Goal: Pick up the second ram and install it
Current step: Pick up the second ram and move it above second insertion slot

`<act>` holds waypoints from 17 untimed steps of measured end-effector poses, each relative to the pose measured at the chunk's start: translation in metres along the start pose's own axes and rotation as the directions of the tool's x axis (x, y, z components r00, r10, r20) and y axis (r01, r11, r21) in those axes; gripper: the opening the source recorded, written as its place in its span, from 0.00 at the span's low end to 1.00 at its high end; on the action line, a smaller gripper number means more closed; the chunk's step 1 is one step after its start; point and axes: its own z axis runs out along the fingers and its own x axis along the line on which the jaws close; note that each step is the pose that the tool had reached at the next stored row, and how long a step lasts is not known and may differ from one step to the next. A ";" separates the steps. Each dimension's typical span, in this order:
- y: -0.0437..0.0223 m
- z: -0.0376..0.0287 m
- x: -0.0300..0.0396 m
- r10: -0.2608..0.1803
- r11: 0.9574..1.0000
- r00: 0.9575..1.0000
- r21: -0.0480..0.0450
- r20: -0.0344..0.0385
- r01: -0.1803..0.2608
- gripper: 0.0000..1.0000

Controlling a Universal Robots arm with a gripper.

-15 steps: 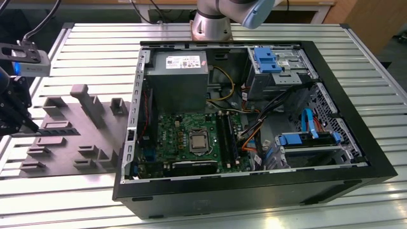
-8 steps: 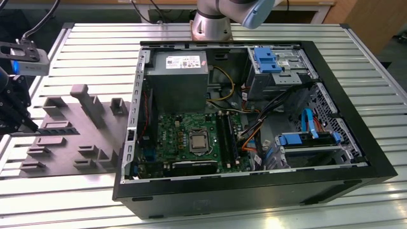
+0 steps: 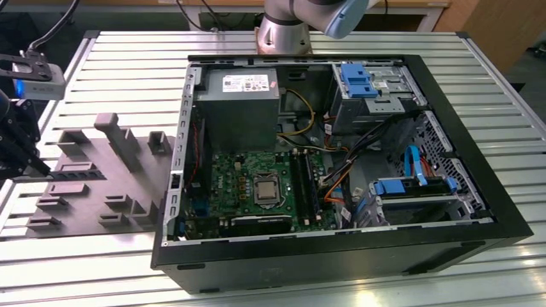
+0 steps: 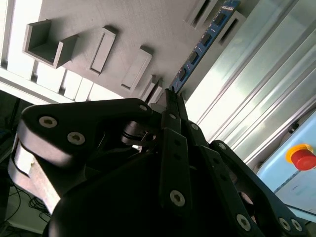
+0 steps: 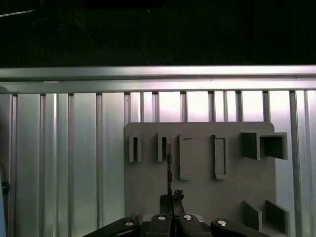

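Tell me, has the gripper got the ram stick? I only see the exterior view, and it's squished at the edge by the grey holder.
Observer: It looks so. In the second wrist view the gripper is pinched shut on the near end of the ram stick.
Operator: What colour is it?
Observer: Blue along its side, with a row of small dark chips.
Operator: Is it pointing straight?
Observer: In the first wrist view it is a thin dark line running straight out from the fingertips, close beside a slotted upright of the grey holder.
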 end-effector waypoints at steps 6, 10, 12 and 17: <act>0.0001 -0.0019 -0.0001 0.000 1.000 1.000 0.000 0.000 0.000 0.12; 0.0001 -0.0029 -0.0001 0.000 1.000 1.000 0.000 0.000 0.000 0.12; 0.0001 -0.0035 -0.0001 0.000 1.000 1.000 0.000 0.000 0.000 0.12; 0.0002 -0.0050 -0.0001 0.000 1.000 1.000 0.000 0.000 0.000 0.12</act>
